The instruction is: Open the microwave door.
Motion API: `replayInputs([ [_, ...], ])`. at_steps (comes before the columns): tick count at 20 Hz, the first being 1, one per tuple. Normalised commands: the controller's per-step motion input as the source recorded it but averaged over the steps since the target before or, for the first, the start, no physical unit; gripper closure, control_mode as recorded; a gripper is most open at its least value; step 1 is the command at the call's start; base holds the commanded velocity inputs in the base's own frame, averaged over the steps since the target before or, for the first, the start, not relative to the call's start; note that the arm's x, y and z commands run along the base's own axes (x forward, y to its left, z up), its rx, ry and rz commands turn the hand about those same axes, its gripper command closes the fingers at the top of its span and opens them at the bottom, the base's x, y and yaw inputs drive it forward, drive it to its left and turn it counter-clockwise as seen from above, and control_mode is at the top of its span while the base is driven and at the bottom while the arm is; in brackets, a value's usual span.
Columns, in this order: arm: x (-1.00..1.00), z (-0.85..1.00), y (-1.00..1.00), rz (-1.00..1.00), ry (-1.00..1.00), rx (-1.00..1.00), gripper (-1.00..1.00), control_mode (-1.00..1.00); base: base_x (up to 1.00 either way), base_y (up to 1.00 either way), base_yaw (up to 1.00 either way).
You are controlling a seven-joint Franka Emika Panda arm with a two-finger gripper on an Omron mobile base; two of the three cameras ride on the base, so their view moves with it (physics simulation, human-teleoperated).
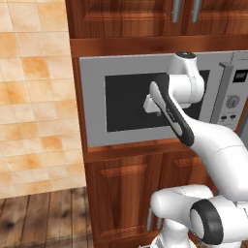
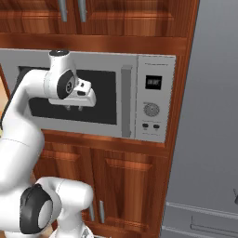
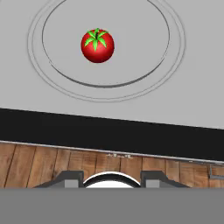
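The microwave (image 2: pixel 88 95) sits closed among brown wooden cabinets (image 2: pixel 121 172), beside a tiled wall (image 1: pixel 34 97), and the claw (image 2: pixel 74 108) hangs spread before the microwave door (image 1: pixel 145 133)

My target, the microwave (image 2: pixel 153 60), is a light-grey box built into brown wood cabinetry, with a control strip on its right side carrying a black display, a round dial and buttons. Its door (image 1: pixel 94 104) is shut flush: grey frame, large dark window, vertical grey bar handle (image 2: pixel 126 101) at its right edge beside the strip.
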Motion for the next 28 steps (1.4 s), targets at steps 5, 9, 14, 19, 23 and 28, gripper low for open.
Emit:
replayInputs([
  [5, -0.34, -0.04, 0.00, 0.02, -0.09, -0.03, -1.00, -1.00, 0.00, 0.00, 0.00],
  [9, -0.55, -0.01, 0.00, 0.06, -0.20, 0.00, -1.00, -1.00, 0.00, 0.00, 0.00],
  [14, -0.96, -0.14, -0.12, 0.07, -0.03, 0.00, -1.00, -1.00, 0.00, 0.00, 0.00],
  [19, -0.65, -0.01, -0.37, 0.00, -0.11, 0.00, -1.00, -1.00, 0.00, 0.00, 0.00],
  [23, -0.02, 0.00, -0.52, -0.08, -0.06, 0.00, -1.00, -1.00, 0.00, 0.00, 0.00],
  [28, 0.41, 0.00, -0.02, -0.13, -0.07, 0.00, -1.00, -1.00, 0.00, 0.00, 0.00],
])
